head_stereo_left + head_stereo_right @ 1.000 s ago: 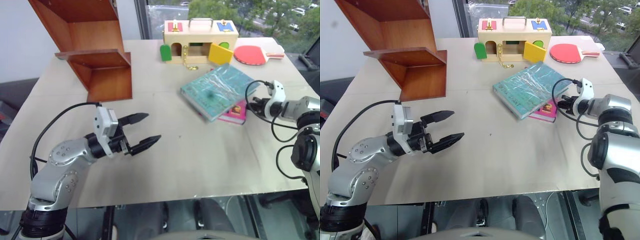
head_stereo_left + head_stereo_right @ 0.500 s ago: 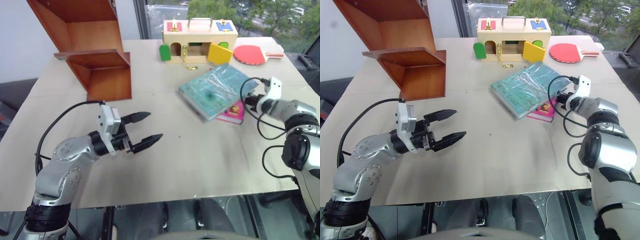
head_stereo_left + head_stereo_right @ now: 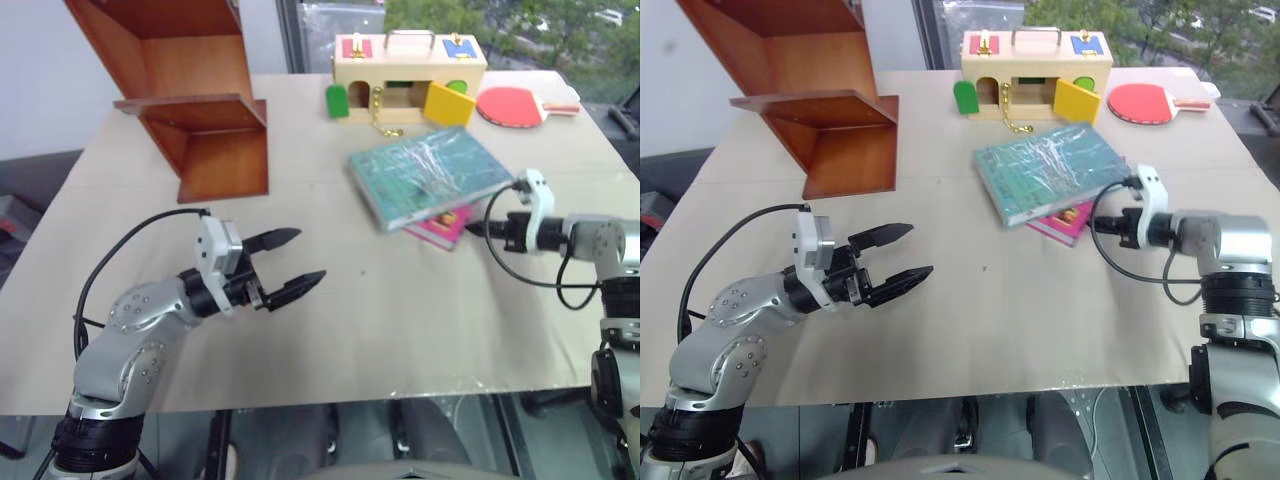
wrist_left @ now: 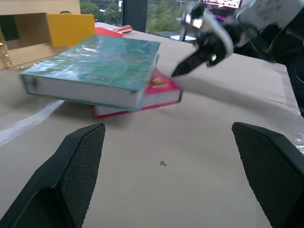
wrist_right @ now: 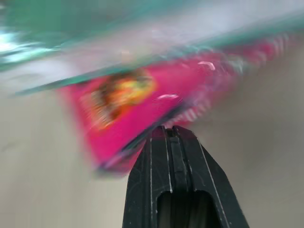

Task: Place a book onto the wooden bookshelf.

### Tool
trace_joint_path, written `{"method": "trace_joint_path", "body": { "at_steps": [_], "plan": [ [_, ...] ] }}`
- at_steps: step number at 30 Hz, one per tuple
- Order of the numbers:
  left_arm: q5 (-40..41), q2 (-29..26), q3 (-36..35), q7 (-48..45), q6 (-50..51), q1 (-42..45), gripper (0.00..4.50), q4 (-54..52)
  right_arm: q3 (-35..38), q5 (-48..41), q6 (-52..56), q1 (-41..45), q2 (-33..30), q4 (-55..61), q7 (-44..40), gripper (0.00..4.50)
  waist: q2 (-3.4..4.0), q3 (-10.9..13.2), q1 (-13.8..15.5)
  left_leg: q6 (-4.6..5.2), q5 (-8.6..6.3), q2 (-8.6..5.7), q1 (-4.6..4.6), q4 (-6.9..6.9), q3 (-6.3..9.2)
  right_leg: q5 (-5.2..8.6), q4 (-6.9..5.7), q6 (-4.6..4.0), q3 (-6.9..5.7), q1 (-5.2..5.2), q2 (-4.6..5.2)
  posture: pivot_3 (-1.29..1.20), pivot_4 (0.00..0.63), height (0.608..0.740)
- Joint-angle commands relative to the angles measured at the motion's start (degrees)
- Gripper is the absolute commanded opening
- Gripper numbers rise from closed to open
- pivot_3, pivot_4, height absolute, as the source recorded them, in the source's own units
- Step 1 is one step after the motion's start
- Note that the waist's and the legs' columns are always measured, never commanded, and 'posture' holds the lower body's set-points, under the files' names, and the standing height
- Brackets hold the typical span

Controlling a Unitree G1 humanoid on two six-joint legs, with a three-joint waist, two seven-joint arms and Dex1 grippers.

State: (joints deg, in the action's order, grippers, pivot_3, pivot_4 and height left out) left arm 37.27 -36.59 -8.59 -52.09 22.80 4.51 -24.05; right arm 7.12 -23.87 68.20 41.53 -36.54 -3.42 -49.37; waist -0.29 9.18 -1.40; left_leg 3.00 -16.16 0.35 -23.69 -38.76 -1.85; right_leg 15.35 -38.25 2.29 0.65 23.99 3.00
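The right gripper has its two black fingers pressed together on nothing, tips just beside the corner of the pink book. On that pink book lies the book – teal, plastic-wrapped, resting at a tilt. The left gripper hangs above the bare table, fingers spread wide, well apart from both books. The wooden bookshelf stands at the table's far left corner, a pale box with coloured doors and a red paddle along the far edge.
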Motion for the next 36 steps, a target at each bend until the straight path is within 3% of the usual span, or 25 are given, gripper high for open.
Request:
{"method": "trace_joint_path", "body": {
  "at_steps": [1,7,12,15,19,24,27,29,32,36],
  "plan": [
    [-0.2,0.1,-0.1,-0.3,-1.1,1.5,4.5,0.1,-3.2,0.9,-1.8,6.6,3.5,4.8,5.6,0.02,0.0,0.0,-0.4,0.0,0.0,0.0,0.0,-0.01,0.0,0.0,-0.04,0.0,0.0,0.0,0.0,0.0,0.15,0.74],
    [-0.5,0.4,0.1,-0.4,-1.5,2.3,4.5,0.9,-12.8,10.7,-16.0,16.5,11.3,-12.4,11.5,0.02,-0.05,0.0,-0.2,0.0,0.01,-0.1,0.0,-0.45,0.02,0.0,-0.37,0.0,-0.09,-0.06,0.08,0.0,0.15,0.74],
    [-0.7,0.9,-0.5,0.7,-1.8,0.7,4.5,-0.6,-23.2,18.8,-30.1,18.3,14.0,-25.7,7.3,0.02,-0.04,0.0,0.0,0.01,0.01,-0.16,-0.06,-0.47,0.03,0.0,-0.28,0.0,-0.1,-0.04,0.08,0.0,0.15,0.74],
    [-0.6,1.2,-1.0,1.4,-1.8,-0.7,4.5,-1.9,-28.4,23.8,-35.8,17.1,12.0,-28.2,3.0,0.02,-0.16,-0.1,-0.5,0.0,0.01,-0.14,-0.02,-0.46,0.02,0.01,-0.27,0.0,-0.09,-0.06,0.05,0.0,0.15,0.74],
    [-0.4,1.1,-1.8,2.4,-1.7,-2.6,4.5,-3.2,-30.3,22.3,-32.1,12.3,4.9,-15.5,-6.8,0.02,-0.19,-0.1,0.1,0.0,0.01,-0.14,0.05,-0.48,0.18,0.01,-0.26,0.0,-0.24,-0.24,0.13,0.0,0.15,0.74],
    [-0.5,1.3,-1.4,2.7,-1.8,-2.5,4.5,-3.2,-29.8,23.6,-29.7,7.3,-3.0,-5.0,-10.4,0.02,-0.2,-0.2,0.8,0.01,0.0,-0.14,0.06,-0.49,0.42,0.01,-0.17,-0.01,-0.45,-0.37,0.18,0.0,0.15,0.74],
    [-0.7,1.5,-0.9,2.3,-2.1,-1.3,4.5,-1.9,-22.0,17.2,-24.7,8.8,0.6,1.4,-7.4,0.02,-0.22,-0.2,0.6,0.01,0.0,-0.13,0.06,-0.49,0.46,0.0,-0.2,-0.03,-0.47,-0.38,0.19,0.0,0.15,0.74],
    [-0.8,1.6,-0.6,1.9,-2.2,-0.6,4.5,-1.0,-20.7,14.7,-20.2,10.1,3.5,5.8,-6.4,0.02,-0.16,-0.2,0.2,0.0,0.0,-0.13,0.05,-0.49,0.47,-0.03,-0.27,-0.08,-0.44,-0.32,0.19,0.0,0.15,0.74],
    [-1.0,1.5,-0.2,1.1,-2.4,0.3,4.5,0.0,-24.5,15.8,-18.8,10.7,6.5,9.5,-5.0,0.02,-0.15,-0.2,0.3,-0.04,0.03,-0.1,0.01,-0.46,0.48,-0.02,-0.37,-0.1,-0.45,-0.19,0.13,0.0,0.15,0.74],
    [-1.3,0.5,-0.9,-0.8,-3.0,1.5,4.5,2.4,-30.4,18.9,-17.7,13.4,13.5,6.0,-0.6,0.02,-0.16,-0.2,0.4,-0.05,0.03,-0.11,-0.05,-0.47,0.49,-0.02,-0.29,-0.1,-0.47,-0.19,0.15,0.0,0.15,0.74]
  ]
}}
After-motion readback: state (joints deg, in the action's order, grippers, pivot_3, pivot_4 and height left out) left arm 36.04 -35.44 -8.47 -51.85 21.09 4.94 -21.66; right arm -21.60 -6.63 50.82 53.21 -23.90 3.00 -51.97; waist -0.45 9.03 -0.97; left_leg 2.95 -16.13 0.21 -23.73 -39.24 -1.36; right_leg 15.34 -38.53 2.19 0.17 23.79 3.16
